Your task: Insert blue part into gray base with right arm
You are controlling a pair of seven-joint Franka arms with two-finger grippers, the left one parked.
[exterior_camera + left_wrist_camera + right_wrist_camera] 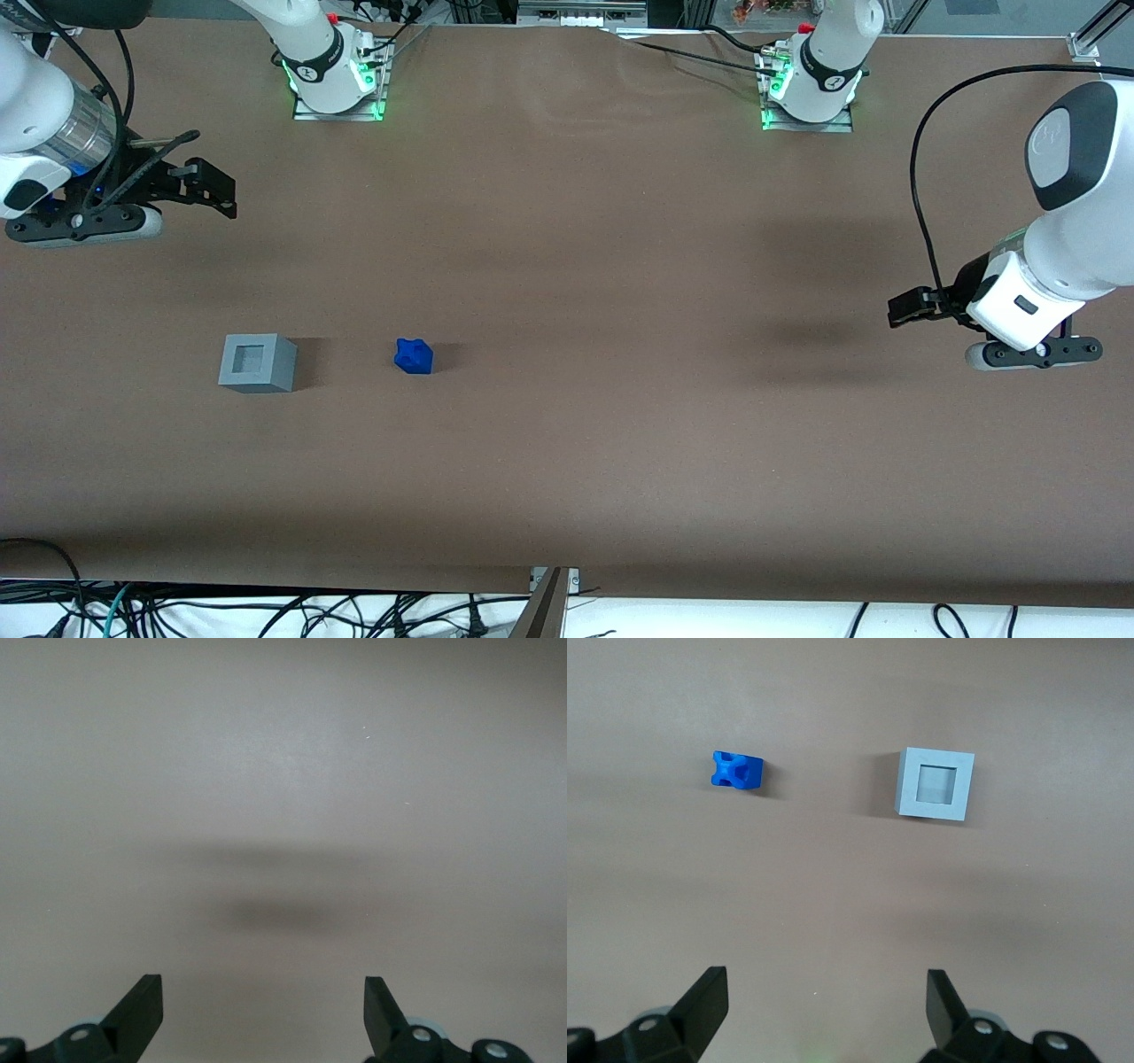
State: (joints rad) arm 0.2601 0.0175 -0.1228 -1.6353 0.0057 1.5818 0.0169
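The gray base stands on the brown table with its square recess facing up and empty. The blue part lies on the table beside it, a short gap apart, toward the parked arm's end. My right gripper hangs above the table at the working arm's end, farther from the front camera than the base. It is open and empty. In the right wrist view the gripper is wide open over bare table, with the gray base and the blue part both well away from its fingertips.
The two arm bases stand at the table's edge farthest from the front camera. Cables lie below the table's near edge. A brown cover spans the table.
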